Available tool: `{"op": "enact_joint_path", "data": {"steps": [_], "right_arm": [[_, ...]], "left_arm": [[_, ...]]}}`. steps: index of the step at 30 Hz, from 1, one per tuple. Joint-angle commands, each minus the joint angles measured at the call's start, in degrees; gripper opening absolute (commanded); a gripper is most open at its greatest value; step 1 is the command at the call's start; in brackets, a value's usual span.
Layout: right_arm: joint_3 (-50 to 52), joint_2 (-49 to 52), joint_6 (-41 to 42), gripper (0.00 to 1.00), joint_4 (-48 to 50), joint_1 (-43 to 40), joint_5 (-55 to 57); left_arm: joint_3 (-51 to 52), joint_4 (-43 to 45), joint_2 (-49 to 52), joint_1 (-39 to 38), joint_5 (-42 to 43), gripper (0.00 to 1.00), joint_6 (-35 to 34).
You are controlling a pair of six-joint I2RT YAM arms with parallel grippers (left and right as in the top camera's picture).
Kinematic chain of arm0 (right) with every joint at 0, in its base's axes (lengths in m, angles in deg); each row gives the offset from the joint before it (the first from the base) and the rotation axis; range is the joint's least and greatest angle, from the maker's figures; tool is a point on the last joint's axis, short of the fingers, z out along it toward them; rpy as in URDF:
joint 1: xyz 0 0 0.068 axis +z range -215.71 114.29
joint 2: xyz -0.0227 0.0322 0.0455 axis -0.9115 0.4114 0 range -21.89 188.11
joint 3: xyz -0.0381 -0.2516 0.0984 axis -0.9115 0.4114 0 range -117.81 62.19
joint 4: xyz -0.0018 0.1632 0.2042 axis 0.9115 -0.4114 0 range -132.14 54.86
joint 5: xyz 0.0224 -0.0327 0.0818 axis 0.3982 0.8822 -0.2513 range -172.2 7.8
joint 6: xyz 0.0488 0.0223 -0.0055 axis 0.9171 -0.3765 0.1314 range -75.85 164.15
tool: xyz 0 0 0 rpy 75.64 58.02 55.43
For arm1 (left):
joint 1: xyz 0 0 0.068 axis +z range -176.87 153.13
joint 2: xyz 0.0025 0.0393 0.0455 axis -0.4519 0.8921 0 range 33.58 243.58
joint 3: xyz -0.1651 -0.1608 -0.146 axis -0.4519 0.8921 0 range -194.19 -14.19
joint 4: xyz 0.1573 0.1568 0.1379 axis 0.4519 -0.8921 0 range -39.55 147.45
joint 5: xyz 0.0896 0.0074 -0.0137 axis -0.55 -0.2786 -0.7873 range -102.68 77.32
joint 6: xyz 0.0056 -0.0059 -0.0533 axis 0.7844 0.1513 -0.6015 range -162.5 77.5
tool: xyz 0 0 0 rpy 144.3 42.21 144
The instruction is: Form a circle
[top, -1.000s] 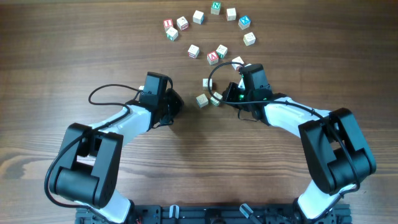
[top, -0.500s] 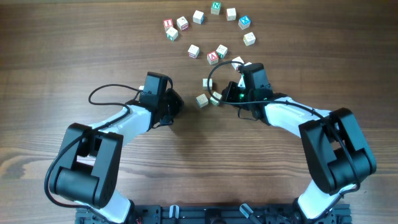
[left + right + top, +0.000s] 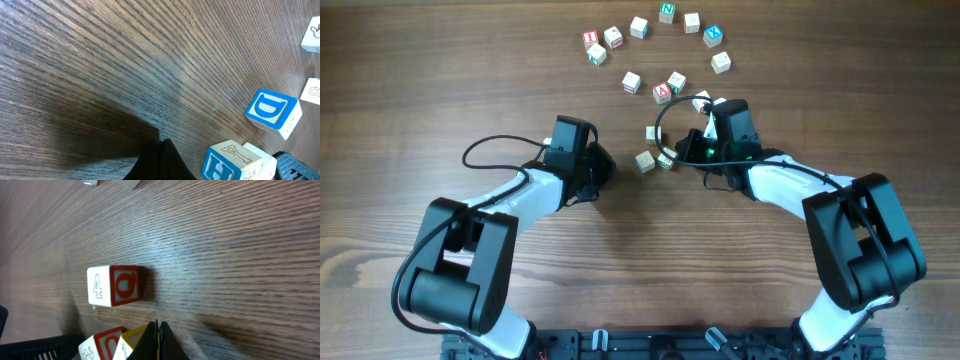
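Observation:
Small pale alphabet cubes lie scattered on the wooden table. Several make a loose arc at the back, from a red-lettered cube (image 3: 590, 39) past a green one (image 3: 667, 12) to a pale one (image 3: 721, 62). Others sit inside the arc, among them a red cube (image 3: 662, 92). My right gripper (image 3: 688, 147) is shut and empty, its tip (image 3: 156, 327) resting against a yellow-edged cube (image 3: 132, 337) next to a red cube (image 3: 102, 342); a red Q cube (image 3: 115, 285) lies just beyond. My left gripper (image 3: 607, 163) is shut and empty, low over the table (image 3: 162, 150). No circle shows.
To the right of the left gripper are a blue H cube (image 3: 230, 161) and a blue D cube (image 3: 272, 111). A black cable (image 3: 480, 148) loops beside the left arm. Another cable (image 3: 665, 112) arcs over the cubes by the right wrist.
The right wrist has crept slightly away and to the right. The left arm and the cubes have not moved.

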Motion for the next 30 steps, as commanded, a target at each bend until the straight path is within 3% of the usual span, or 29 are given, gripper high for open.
{"op": "enact_joint_path", "data": {"steps": [1, 30], "right_arm": [[-1.3, 1.4, -1.7, 0.04, 0.3, -0.2, -2.5], [-1.3, 1.4, -2.0, 0.04, -0.1, -0.2, -4.6]], "left_arm": [[2.4, -1.4, 3.0, -0.4, -3.1, 0.04, 0.3], [2.4, -1.4, 3.0, -0.4, -3.1, 0.04, 0.3]]}}
